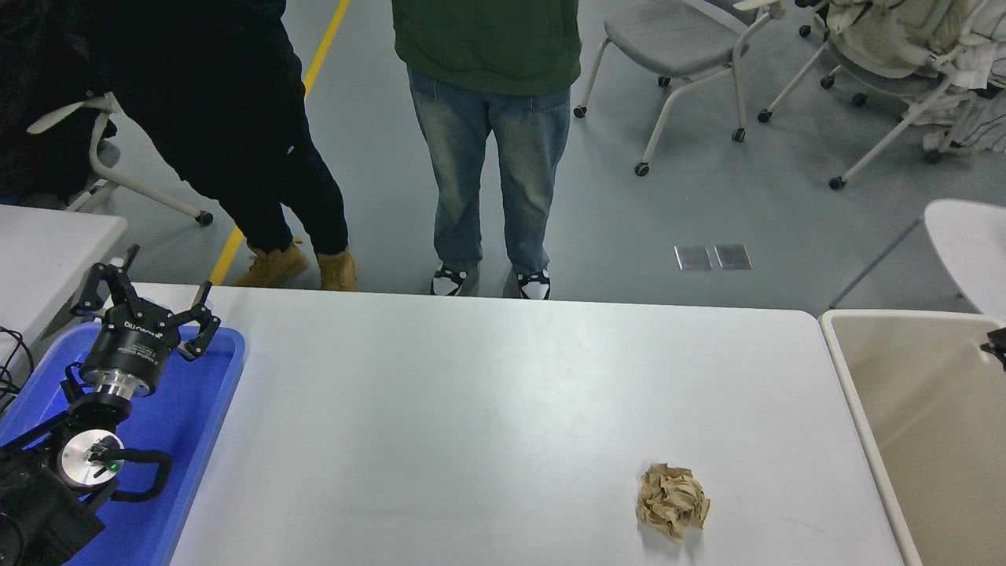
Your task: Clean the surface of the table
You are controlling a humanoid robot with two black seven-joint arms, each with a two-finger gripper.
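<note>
The table surface (487, 409) is a wide white top. A crumpled ball of brown paper (672, 501) lies on it near the front right. My left gripper (153, 287) is open and empty, parked over the blue tray (192, 428) at the lower left. Of my right gripper (995, 346) only a small black part shows at the right edge, above the beige bin (853, 393), well to the right of and farther back than the paper ball.
The beige bin stands against the table's right end. Two people stand at the far side, one in black (236, 141), one in jeans and a green top (487, 141). Smaller white tables are at the left (47, 244) and right (967, 244). Wheeled chairs (684, 47) stand behind.
</note>
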